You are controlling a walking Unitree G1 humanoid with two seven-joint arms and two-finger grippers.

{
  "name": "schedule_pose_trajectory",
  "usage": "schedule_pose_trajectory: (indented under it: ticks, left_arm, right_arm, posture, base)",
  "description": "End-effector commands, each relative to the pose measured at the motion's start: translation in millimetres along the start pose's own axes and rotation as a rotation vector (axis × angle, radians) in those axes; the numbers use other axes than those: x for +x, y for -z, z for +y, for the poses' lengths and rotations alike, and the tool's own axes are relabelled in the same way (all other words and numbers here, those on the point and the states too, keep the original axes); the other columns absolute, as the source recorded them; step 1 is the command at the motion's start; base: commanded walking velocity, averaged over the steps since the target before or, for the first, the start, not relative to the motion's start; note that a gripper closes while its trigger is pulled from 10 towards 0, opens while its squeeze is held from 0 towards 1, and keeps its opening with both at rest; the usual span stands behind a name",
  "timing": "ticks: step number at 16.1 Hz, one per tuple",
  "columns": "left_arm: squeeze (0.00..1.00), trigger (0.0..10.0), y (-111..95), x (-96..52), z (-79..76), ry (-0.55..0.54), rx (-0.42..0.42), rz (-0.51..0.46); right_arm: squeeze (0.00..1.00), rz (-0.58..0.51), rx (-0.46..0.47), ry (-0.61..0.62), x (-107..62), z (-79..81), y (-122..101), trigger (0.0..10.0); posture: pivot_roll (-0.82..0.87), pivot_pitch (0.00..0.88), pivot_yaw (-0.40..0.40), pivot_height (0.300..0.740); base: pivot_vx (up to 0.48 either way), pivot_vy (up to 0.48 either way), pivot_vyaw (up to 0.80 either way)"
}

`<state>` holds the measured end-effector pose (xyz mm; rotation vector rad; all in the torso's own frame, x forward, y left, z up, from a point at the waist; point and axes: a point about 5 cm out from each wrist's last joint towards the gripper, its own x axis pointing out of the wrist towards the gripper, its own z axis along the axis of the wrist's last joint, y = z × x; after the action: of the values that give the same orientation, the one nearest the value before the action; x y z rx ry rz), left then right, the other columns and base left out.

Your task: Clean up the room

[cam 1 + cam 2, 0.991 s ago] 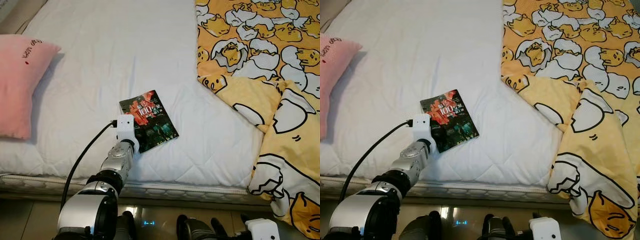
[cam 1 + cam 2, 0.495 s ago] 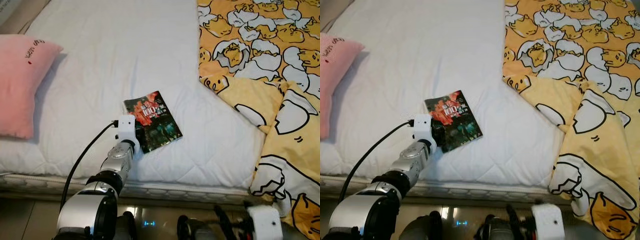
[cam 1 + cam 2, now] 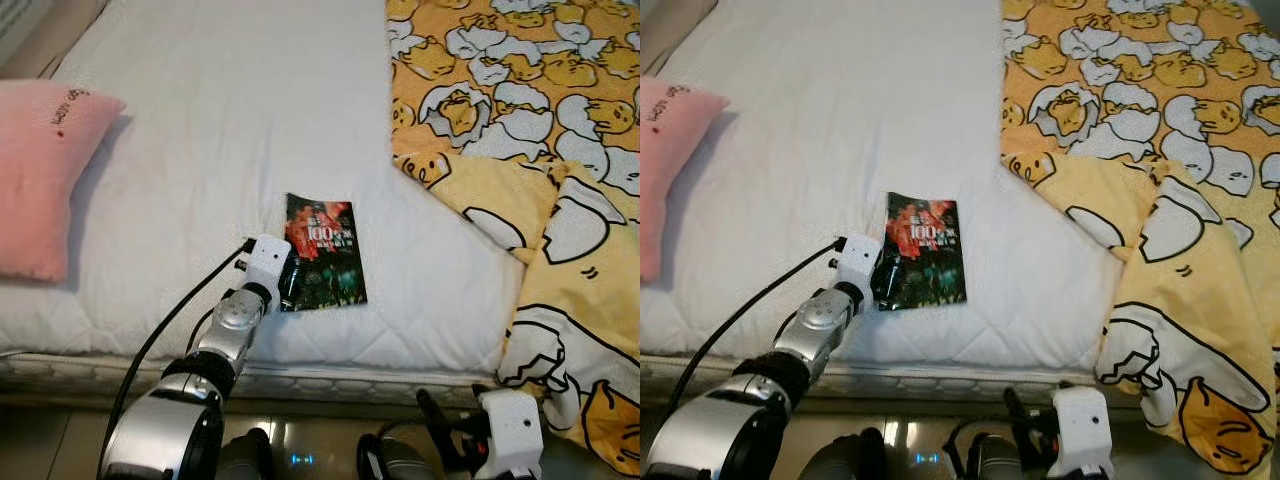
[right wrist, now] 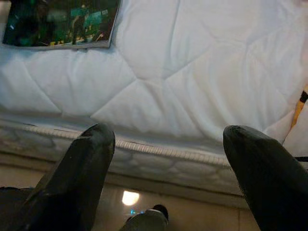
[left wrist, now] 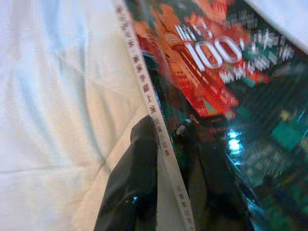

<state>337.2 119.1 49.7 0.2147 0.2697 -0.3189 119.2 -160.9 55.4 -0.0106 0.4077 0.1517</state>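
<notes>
1. The book (image 3: 323, 253) is seen lying on the white mattress (image 3: 220, 120) near its front edge, at 9 o'clock of the yellow blanket (image 3: 520, 150).
2. Its spine edge is pinched between the narrowed fingers of the left gripper (image 5: 166, 159).
3. The right gripper (image 4: 168, 159) is held wide and empty below the bed edge.
4. With so thin a pinch, the book could be twisted loose or its cover creased when lifted.
5. It could be dropped over the mattress edge to the floor.

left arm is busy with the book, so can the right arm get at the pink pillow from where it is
Probably not: the right gripper hangs open below the bed's edge, and the pink pillow lies far across, beyond the left gripper and book.
</notes>
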Motion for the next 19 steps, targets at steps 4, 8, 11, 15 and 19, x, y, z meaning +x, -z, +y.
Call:
schedule_pose_trajectory:
  ticks: [4, 8, 11, 15, 19]
  left_arm:
    - [0.0, 0.0, -7, -2.9, 23.2, -0.086, -0.301, -0.07]
    - [0.0, 0.0, -33, -3.2, 27.0, -0.039, -0.352, -0.208]
    - [0.0, 0.0, -70, -8.3, 28.2, 0.043, -0.296, -0.332]
    - [0.0, 10.0, -79, -13.4, 41.3, -0.049, -0.167, -0.371]
    - [0.0, 10.0, -70, -12.6, 25.7, -0.054, -0.166, -0.33]
  right_arm:
    - [0.0, -0.011, -0.006, 0.013, 6.9, -6.6, 2, 10.0]
    - [0.0, -0.056, -0.015, 0.02, 24.7, -14.8, -5, 10.0]
    - [0.0, -0.13, -0.01, 0.019, 58.8, -18.0, -19, 10.0]
    - [0.0, -0.235, 0.002, 0.07, 91.1, -24.2, -41, 10.0]
    - [0.0, -0.298, -0.008, 0.094, 104.5, -32.5, -53, 10.0]
  posture:
    - [-0.18, 0.099, 0.002, 0.74]
    - [-0.12, 0.03, 0.015, 0.74]
    - [-0.06, 0.0, 0.046, 0.74]
    - [-0.03, 0.0, 0.068, 0.74]
    - [-0.03, 0.0, 0.059, 0.74]
  base:
    - [0.0, 0.0, 0.0]
    - [0.0, 0.0, 0.0]
    - [0.0, 0.0, 0.0]
    - [0.0, 0.0, 0.0]
    - [0.0, 0.36, 0.0]
